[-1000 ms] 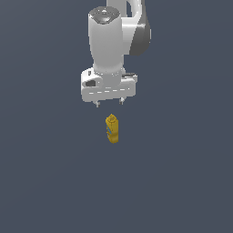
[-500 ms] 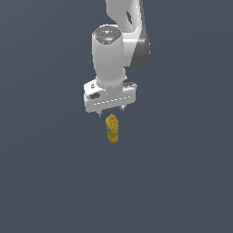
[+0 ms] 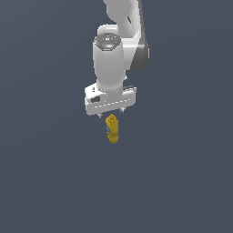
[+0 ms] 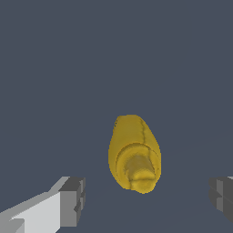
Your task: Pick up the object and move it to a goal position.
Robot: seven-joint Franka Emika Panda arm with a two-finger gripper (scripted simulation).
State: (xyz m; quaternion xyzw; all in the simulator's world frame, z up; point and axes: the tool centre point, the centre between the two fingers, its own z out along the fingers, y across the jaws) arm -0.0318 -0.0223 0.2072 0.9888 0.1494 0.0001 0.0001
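Now that the arm has descended from its earlier height, the gripper (image 3: 110, 112), jaws spread wide, hovers just above the yellow bottle (image 3: 112, 129) standing on the floor, ready to straddle it.

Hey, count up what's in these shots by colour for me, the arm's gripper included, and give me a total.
Yellow: 1, the squeeze bottle
White and grey: 1, the gripper, open above the bottle
Total: 2
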